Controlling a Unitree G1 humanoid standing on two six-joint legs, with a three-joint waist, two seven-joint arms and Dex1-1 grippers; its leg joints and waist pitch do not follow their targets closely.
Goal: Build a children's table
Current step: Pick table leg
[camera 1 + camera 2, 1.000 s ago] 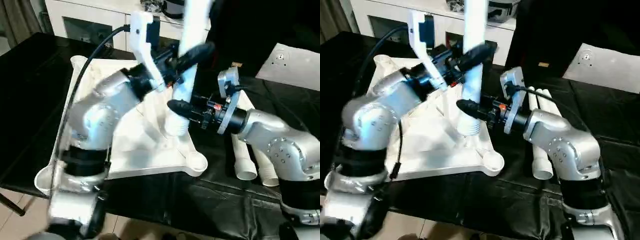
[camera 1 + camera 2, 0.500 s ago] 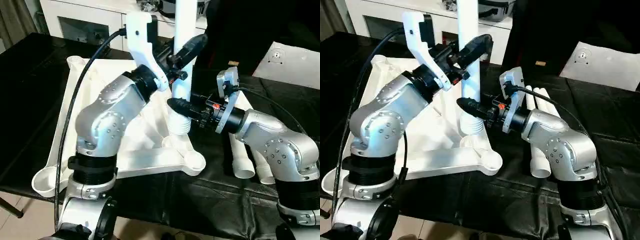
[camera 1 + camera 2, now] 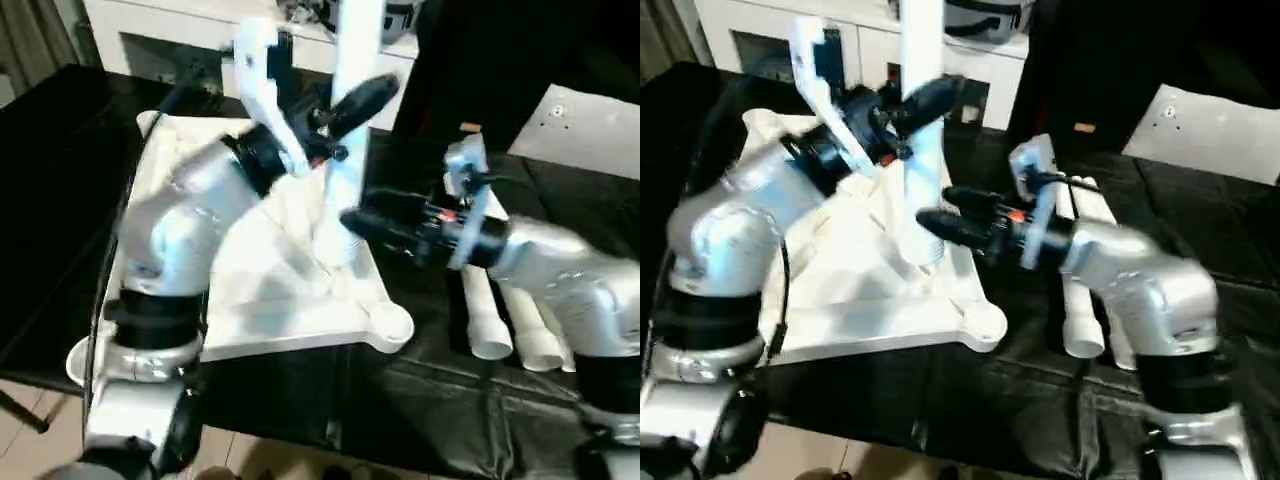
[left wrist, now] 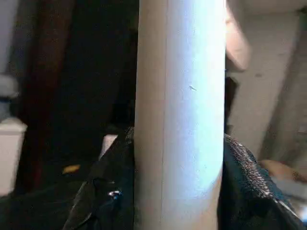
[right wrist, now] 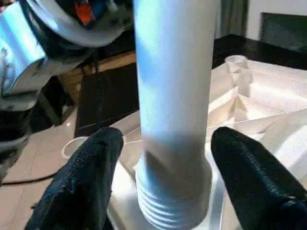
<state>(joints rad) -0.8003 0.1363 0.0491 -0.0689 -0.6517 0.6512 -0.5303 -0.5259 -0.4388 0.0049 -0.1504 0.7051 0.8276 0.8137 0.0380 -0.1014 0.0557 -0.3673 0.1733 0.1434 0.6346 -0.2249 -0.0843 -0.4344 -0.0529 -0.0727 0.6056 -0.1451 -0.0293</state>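
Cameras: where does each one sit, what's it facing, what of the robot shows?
Head eye views: looking down over silver forearms at the tabletop, upright leg, both grippers.
Left wrist view: along the left gripper, fingers clamping the leg.
Right wrist view: along the right gripper, fingers standing clear of the threaded base.
Shared: that leg.

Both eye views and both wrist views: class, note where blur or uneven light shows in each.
Left and right eye views: the left gripper, right gripper and silver forearms are smeared by motion blur. Left wrist view: the leg looks soft, brighter down one side. Right wrist view: the threaded leg base is fairly sharp, the tabletop brightly lit.
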